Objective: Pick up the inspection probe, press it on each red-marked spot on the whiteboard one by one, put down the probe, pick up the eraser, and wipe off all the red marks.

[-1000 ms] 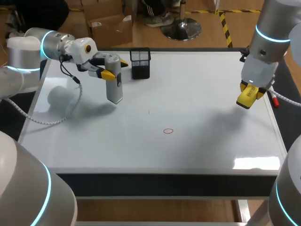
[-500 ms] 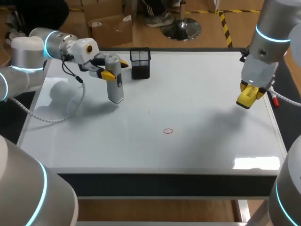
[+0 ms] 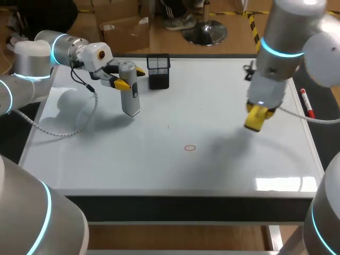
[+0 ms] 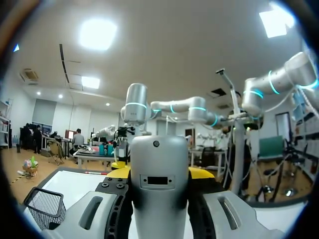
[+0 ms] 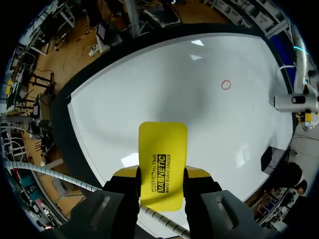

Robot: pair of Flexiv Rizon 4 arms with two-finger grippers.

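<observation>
1. Toward the front of the bench (image 3: 175,204), a single small red ring mark (image 3: 190,147) sits on the whiteboard (image 3: 223,85). It lies ahead of your right end effector (image 3: 257,112) and well apart from it.
2. Your right end effector is clenched on the yellow eraser (image 3: 254,120), with one finger on each long side. The eraser juts out past the fingertips and hangs over the whiteboard.
3. Beside that end effector, at the board's right edge, lies a red pen (image 3: 305,103).
4. Farther back, your left end effector (image 3: 130,77) is grasping the grey inspection probe (image 3: 129,95), which stands upright between its fingers. The probe's lower end is over the board, but you cannot tell whether it touches. The red mark is well apart from it.
5. Just beyond the left end effector, a black mesh basket (image 3: 159,71) stands near the probe without touching it.
</observation>
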